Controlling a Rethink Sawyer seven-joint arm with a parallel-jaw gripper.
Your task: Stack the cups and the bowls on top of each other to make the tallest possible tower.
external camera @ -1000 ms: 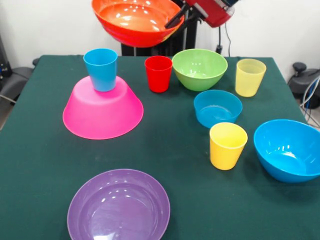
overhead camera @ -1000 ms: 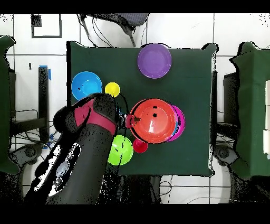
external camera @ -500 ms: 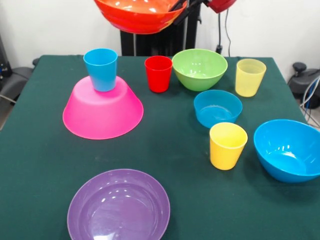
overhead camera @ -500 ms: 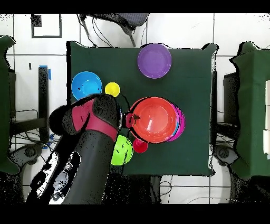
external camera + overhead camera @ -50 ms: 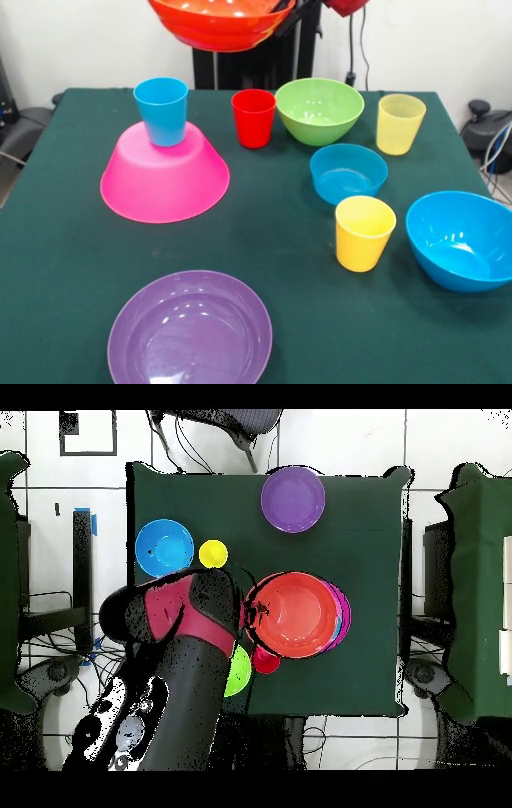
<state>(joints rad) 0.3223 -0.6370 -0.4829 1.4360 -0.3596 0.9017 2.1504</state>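
Orange bowl (image 5: 216,24): up in the air, open side up, pinched at the rim by the claw (image 5: 286,11). Clamped on that edge, nothing else held.

Compared with a second ago, sits a bit higher in the front view and, from overhead, has slid further over the tower. Now covers nearly all of the pink bowl (image 5: 164,176), with only a pink sliver peeking out on one side. Not lined up for a drop yet.

Lower down: blue cup (image 5: 162,110) standing upright on the flipped pink bowl. Probably the landing spot. Tricky one though, wide bowl on a small cup, held from one side only, so could tip if let go off-centre.

Further out on the table (image 5: 272,240), all untouched: red cup (image 5: 254,118) just beside the green bowl (image 5: 319,110), pale yellow cup (image 5: 400,123), small blue bowl (image 5: 348,173), yellow cup (image 5: 365,233), bigger blue bowl (image 5: 462,238), purple bowl (image 5: 190,330) nearest the camera. Plenty left to stack.
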